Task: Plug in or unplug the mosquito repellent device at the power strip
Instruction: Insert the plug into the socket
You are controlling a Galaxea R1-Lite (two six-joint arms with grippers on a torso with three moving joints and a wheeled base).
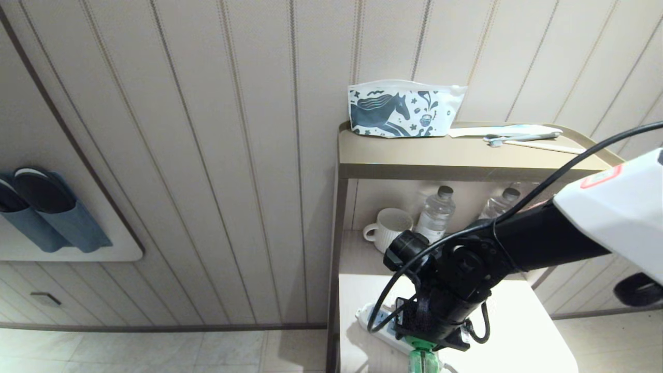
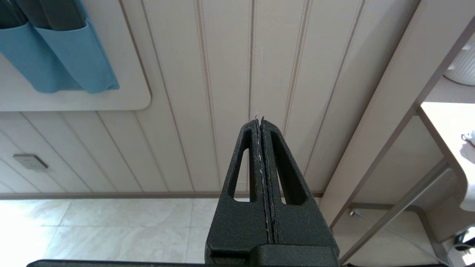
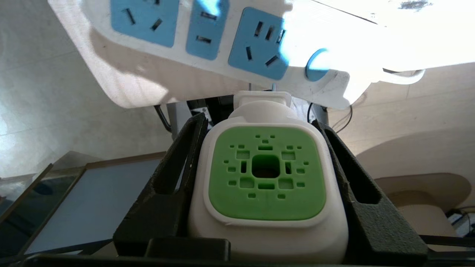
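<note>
I take the shelf unit (image 1: 466, 155) against the panelled wall (image 1: 233, 155) as my landmark. On its top board a pouch with a horse print (image 1: 401, 109) stands at the back, and a toothbrush (image 1: 518, 137) lies beside the pouch. On the shelf below, a white mug (image 1: 388, 228) sits next to two clear water bottles (image 1: 436, 212). The white lower surface (image 1: 523, 326) of the unit carries the power strip (image 1: 380, 331), which lies near that surface's front left corner. Off to the unit's left, blue slippers (image 1: 52, 212) hang in a wall holder.

My right arm reaches in over the lower surface, and my right gripper (image 3: 265, 122) is clamped on the mosquito repellent device (image 3: 265, 174), one finger on each white flank, the green vented face toward the wrist camera. The device hangs just above the power strip (image 3: 207, 44), close to the socket nearest the round blue button (image 3: 315, 65); I cannot tell whether its plug end touches the strip.

My left gripper (image 2: 261, 122) is parked away from the unit, facing the wall, its fingers pressed together on nothing.
</note>
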